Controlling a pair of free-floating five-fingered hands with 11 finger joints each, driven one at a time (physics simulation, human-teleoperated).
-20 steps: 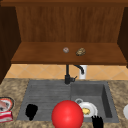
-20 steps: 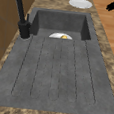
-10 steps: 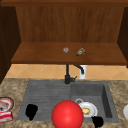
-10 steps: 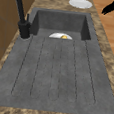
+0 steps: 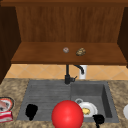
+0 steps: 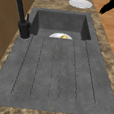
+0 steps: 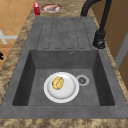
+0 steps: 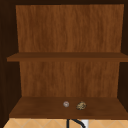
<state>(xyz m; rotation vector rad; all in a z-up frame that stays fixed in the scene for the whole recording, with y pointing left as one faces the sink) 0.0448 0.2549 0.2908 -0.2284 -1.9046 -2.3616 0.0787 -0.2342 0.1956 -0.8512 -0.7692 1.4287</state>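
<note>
right hand (image 5: 98,119): front edge of sink (image 5: 107,100), just by plate; fingers unclear, can't tell
left hand (image 5: 31,111): over drainboard, fingers unclear
red ball (image 5: 67,114): between hands
plate (image 7: 61,87): in basin w/ yellow food (image 7: 57,83)
shelf (image 5: 45,53): 2 small items, far back

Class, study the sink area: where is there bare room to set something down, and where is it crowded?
The ribbed draining board lies bare between the black faucet and the counter's front edge. The wooden shelf is free left of the small round object and brown lump. The basin is crowded: the white plate with yellow food fills its floor beside the drain.
</note>
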